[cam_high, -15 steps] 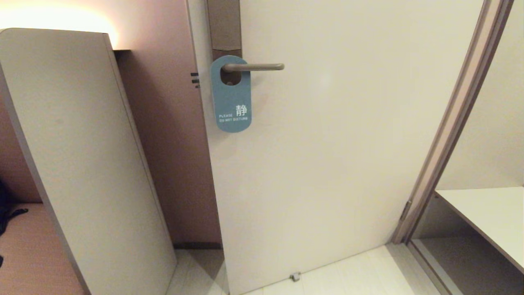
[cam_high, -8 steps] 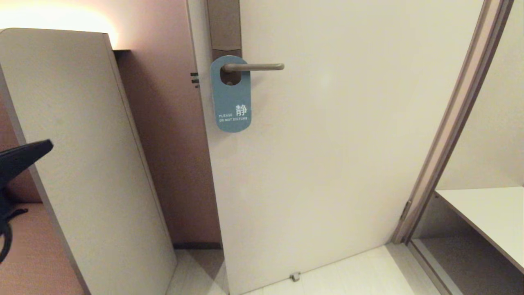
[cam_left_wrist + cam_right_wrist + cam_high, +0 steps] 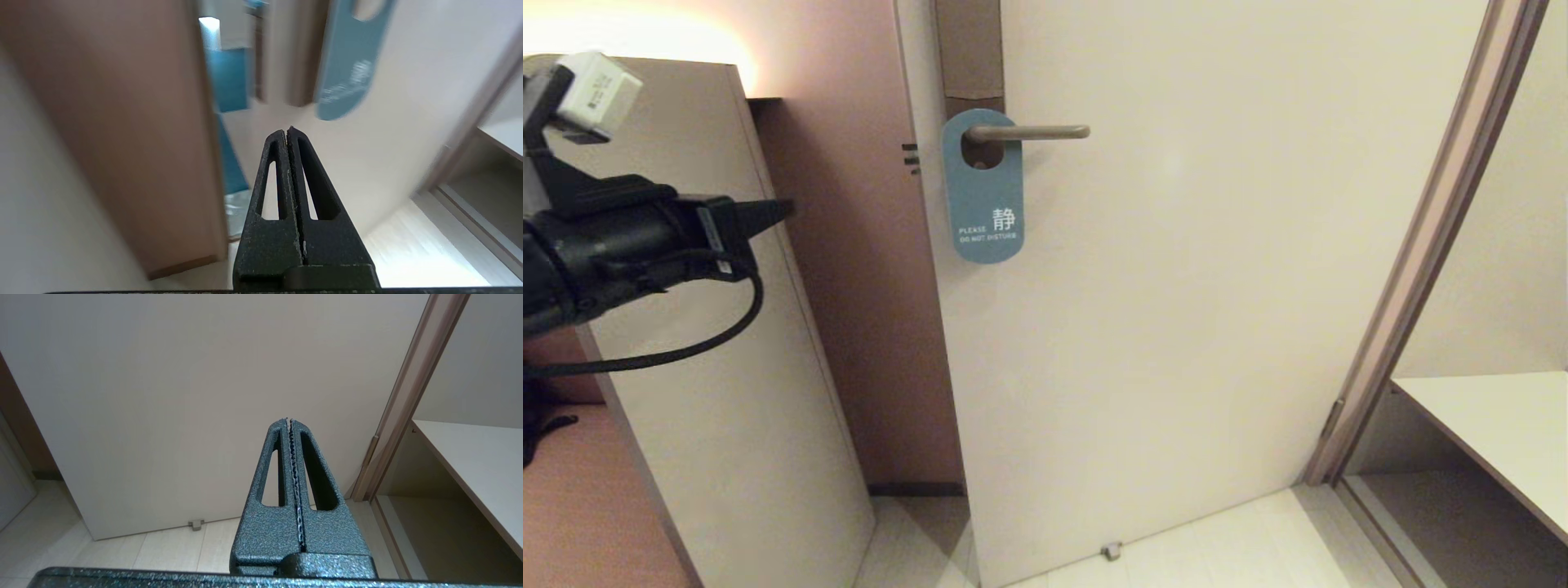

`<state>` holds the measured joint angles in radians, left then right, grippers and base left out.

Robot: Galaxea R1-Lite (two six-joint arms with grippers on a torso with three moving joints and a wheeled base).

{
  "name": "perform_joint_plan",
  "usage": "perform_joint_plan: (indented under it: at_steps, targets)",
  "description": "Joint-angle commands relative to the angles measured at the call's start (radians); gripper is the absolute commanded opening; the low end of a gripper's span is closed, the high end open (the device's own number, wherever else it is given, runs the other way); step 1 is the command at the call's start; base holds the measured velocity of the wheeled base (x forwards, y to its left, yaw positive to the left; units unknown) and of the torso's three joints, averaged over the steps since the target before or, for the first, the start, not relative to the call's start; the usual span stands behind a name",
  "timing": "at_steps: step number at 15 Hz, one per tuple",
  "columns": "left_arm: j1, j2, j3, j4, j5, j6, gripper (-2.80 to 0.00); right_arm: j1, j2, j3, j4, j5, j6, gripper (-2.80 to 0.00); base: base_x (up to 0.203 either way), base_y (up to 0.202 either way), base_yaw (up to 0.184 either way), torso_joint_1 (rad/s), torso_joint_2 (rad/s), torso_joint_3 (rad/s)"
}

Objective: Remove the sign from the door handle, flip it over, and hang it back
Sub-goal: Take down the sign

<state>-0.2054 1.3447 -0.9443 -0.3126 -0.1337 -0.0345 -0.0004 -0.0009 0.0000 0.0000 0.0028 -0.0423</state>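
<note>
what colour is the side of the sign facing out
Teal-blue with white lettering; the sign shows best in the head view.

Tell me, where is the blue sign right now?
In the head view the sign hangs on the door handle, upper middle, blue side out.

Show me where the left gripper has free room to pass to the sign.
Open air lies between the shut left gripper and the sign, before the brown wall. The bare door below and right of the sign is free. It is tight where the door handle passes through the sign's hole.
</note>
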Motion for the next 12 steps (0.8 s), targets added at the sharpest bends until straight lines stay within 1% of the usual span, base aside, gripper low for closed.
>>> perform_joint_plan:
  at_steps: [1, 4, 6, 9, 12]
  targets:
    - [-0.023, 0.075, -0.010, -0.020, -0.025, -0.001, -2.80, -0.001, 0.001, 0.000, 0.000, 0.000, -0.001, -2.80, 0.000, 0.000, 0.000, 0.000, 0.00, 0.000]
    - [-0.026, 0.135, -0.010, -0.110, -0.097, -0.004, -2.80, 0.000, 0.001, 0.000, 0.000, 0.000, -0.001, -2.80, 0.000, 0.000, 0.000, 0.000, 0.00, 0.000]
    - [-0.008, 0.171, -0.010, -0.142, -0.137, -0.004, -2.80, 0.000, 0.001, 0.000, 0.000, 0.000, -0.001, -2.80, 0.000, 0.000, 0.000, 0.000, 0.00, 0.000]
    - [-0.005, 0.203, -0.009, -0.165, -0.145, -0.009, -2.80, -0.001, 0.001, 0.000, 0.000, 0.000, -0.001, -2.80, 0.000, 0.000, 0.000, 0.000, 0.00, 0.000]
    - [-0.005, 0.221, -0.008, -0.205, -0.145, -0.049, -2.80, -0.001, 0.001, 0.000, 0.000, 0.000, -0.001, -2.80, 0.000, 0.000, 0.000, 0.000, 0.00, 0.000]
